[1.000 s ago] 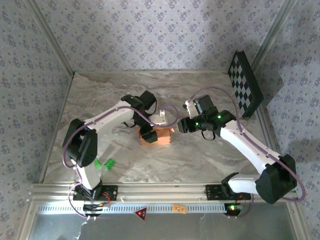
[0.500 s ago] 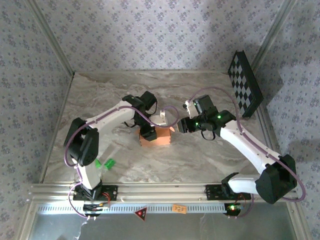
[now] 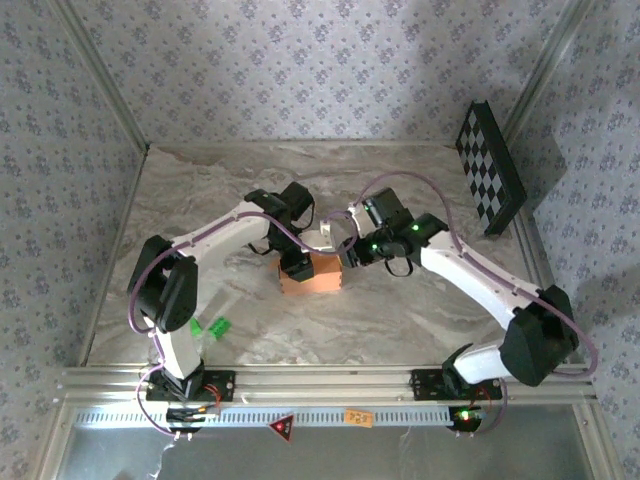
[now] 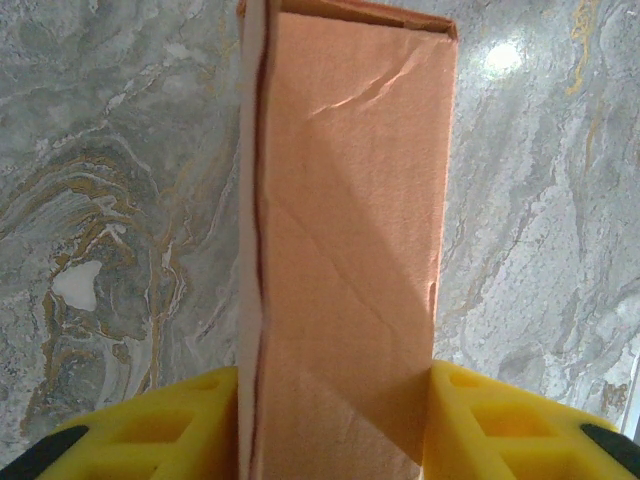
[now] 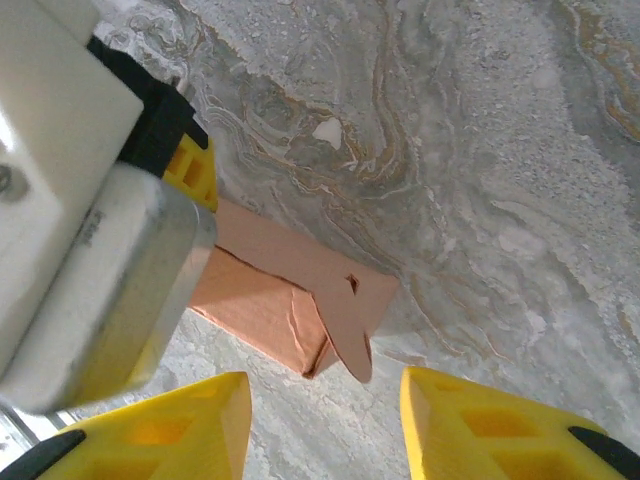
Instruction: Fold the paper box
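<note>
The paper box [image 3: 316,275] is sitting on the marble surface [image 3: 420,320], about in the middle, between the two arms. The left pincer [image 4: 335,388] is squeezing one end of it; a yellow finger [image 4: 170,425] is pressing on each long side, so the box is filling the whole gap between them. From the left wrist camera the orange card is showing bent lines and a little wrinkle near the far end, and one long edge is gaping a tiny bit.

The right pincer [image 5: 322,385] is hanging just beside the other end of the box; its jaws are standing partly open and are holding nothing. A small rounded flap [image 5: 350,335] is sticking out of that end and pointing toward the open gap. It is near the fingers, but I am not seeing it touching them.

I am thinking the box is very light and thin. It looks like it is going to bend fast and crumple if it gets a hard squeeze, and it looks like it would slide on the smooth stone if nobody were holding it. So the left grip is looking like the helper that is keeping it in place. The flap looks like the best spot for the right pincer to take hold; down near the fold line seems safest, because the tip would just flop. A soft pinch seems enough; a rough pull might tear the card.

Some green pieces [image 3: 215,327] are lying well away by the left arm's base; a checkerboard panel [image 3: 490,170] is leaning far off on the right.
</note>
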`<state>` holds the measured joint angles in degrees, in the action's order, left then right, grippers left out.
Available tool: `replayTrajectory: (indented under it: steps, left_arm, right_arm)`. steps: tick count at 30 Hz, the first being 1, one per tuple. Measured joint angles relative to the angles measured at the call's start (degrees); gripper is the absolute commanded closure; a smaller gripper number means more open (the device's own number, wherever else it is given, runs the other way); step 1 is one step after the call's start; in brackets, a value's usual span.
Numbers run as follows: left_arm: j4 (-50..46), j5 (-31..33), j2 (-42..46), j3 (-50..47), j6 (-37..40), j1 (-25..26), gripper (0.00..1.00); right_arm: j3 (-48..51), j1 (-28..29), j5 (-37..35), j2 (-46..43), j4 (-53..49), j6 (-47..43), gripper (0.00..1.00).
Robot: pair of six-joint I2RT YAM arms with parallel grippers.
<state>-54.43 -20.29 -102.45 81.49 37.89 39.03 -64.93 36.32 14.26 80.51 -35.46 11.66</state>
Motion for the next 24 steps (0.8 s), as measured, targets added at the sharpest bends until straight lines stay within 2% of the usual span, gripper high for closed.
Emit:
replayTrajectory:
  steps: [11,24]
  left_arm:
    - [-0.04,0.2,0.0,0.0,-0.92,-0.35,0.56]
    - [-0.02,0.15,0.02,0.0,-0.94,-0.33,0.56]
  right_arm:
    - [-1.49,1.01,0.11,3.19,-0.83,-1.99,0.69]
    - [-0.17,1.51,-0.2,3.58,0.94,-1.64,0.8]
